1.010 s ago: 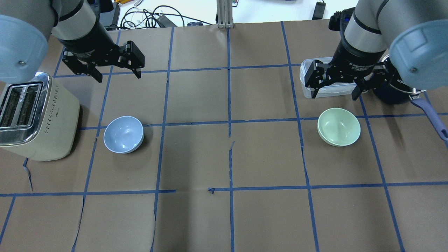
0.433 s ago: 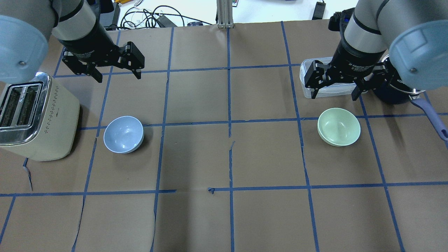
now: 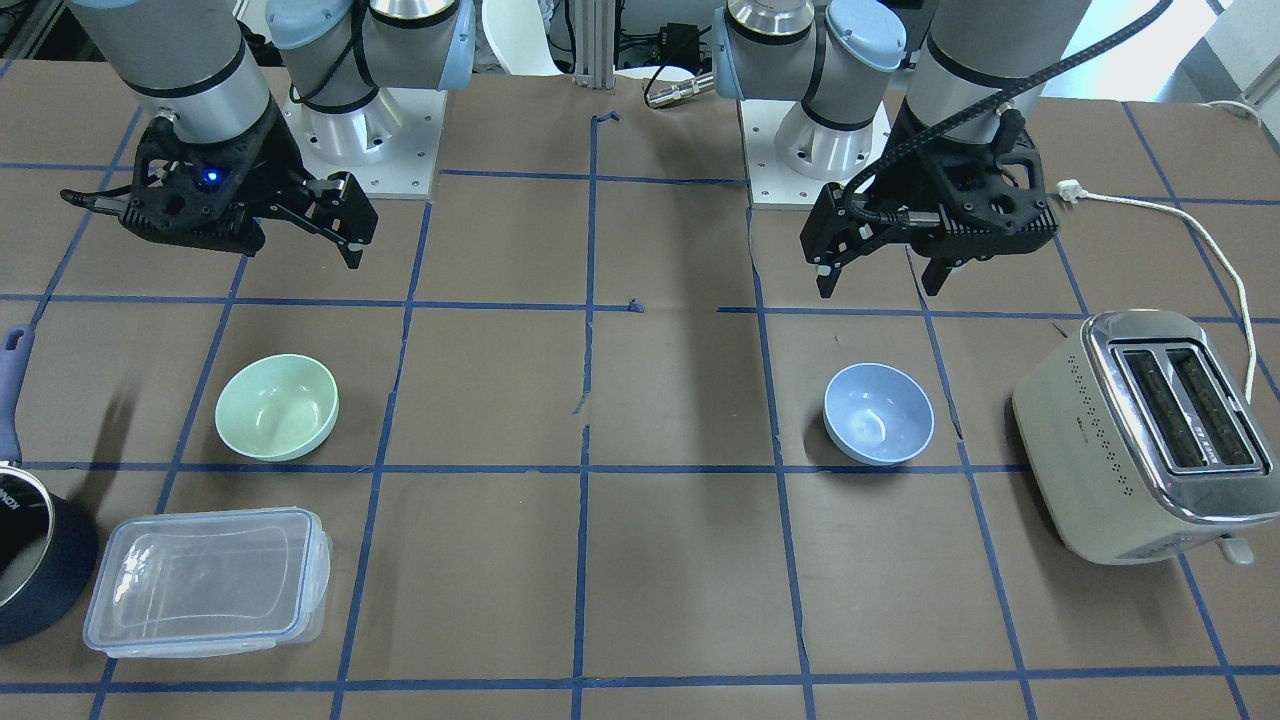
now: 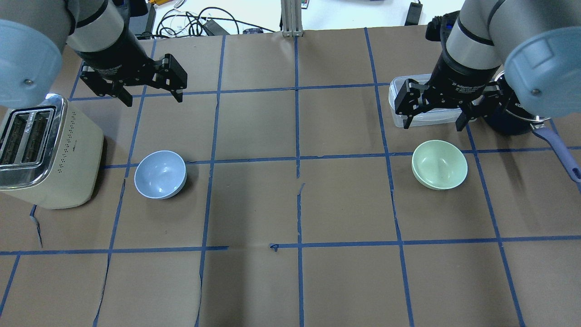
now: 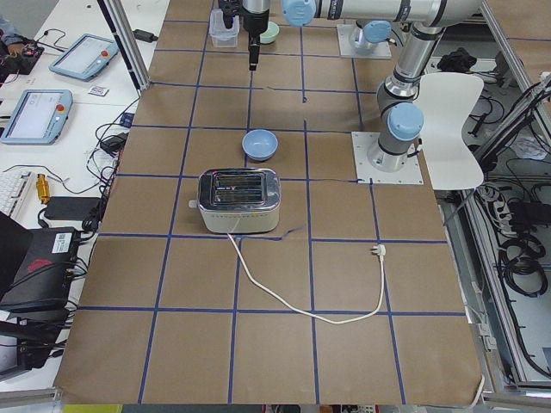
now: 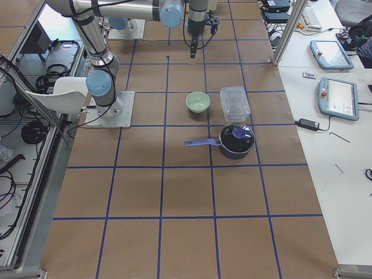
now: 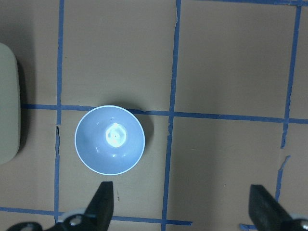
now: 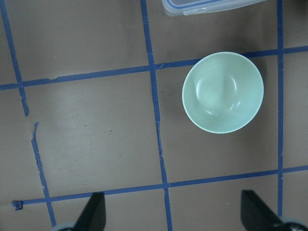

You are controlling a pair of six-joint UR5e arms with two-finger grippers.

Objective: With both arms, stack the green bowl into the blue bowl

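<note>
The green bowl stands upright on the table's right side; it also shows in the front view and the right wrist view. The blue bowl stands upright on the left side, next to the toaster; it also shows in the front view and the left wrist view. My right gripper is open and empty, high above the table, beside the green bowl rather than over it. My left gripper is open and empty, high above the table, beside the blue bowl rather than over it.
A cream toaster stands just left of the blue bowl, its white cord trailing on the table. A clear lidded container and a dark blue saucepan with a long handle sit beyond the green bowl.
</note>
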